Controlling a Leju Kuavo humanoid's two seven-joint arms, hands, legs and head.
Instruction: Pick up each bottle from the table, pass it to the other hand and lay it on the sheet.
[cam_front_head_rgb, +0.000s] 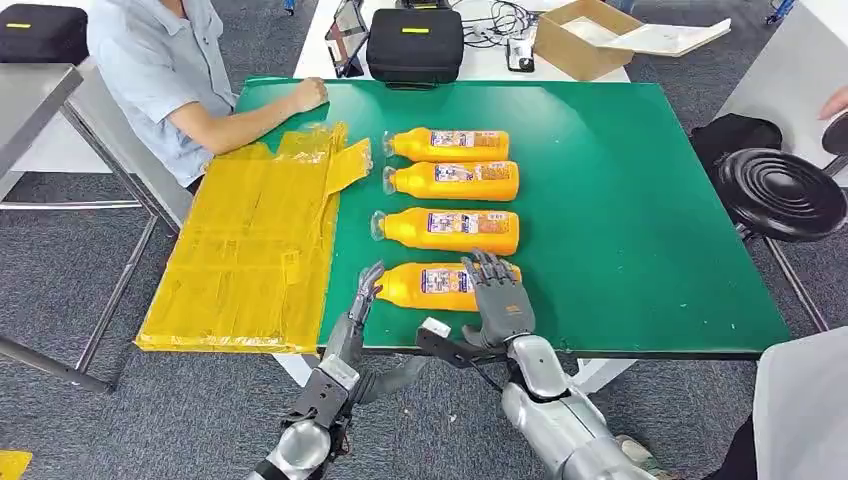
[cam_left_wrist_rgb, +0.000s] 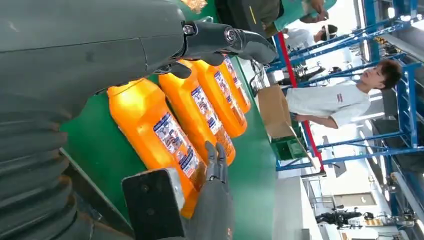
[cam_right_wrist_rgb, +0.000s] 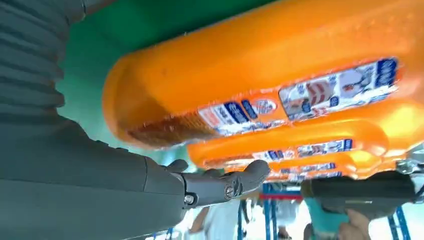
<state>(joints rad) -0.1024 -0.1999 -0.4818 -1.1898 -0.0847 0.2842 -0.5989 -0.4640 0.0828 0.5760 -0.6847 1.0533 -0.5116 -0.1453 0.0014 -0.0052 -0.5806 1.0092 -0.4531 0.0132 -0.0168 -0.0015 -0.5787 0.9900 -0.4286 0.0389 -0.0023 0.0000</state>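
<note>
Four orange bottles lie on their sides in a row on the green bench (cam_front_head_rgb: 640, 200), caps toward the yellow sheet (cam_front_head_rgb: 250, 250). The right hand (cam_front_head_rgb: 498, 300) rests over the base end of the nearest bottle (cam_front_head_rgb: 430, 285), fingers spread across its top; whether it has closed around the body I cannot tell. The left hand (cam_front_head_rgb: 365, 290) stands just beside that bottle's cap end, fingers apart and holding nothing. The sheet lies beyond the left hand, well away from the right.

The bottle looks full, so I judge it fairly heavy for its size, with a stiff plastic wall and a smooth, glossy skin that could slip or roll under a loose grip. The paper label around its middle should give more friction than the bare plastic. The best hold seems across the wide body at the label, near the balance point, leaving the neck end free for the left hand to take.
</note>
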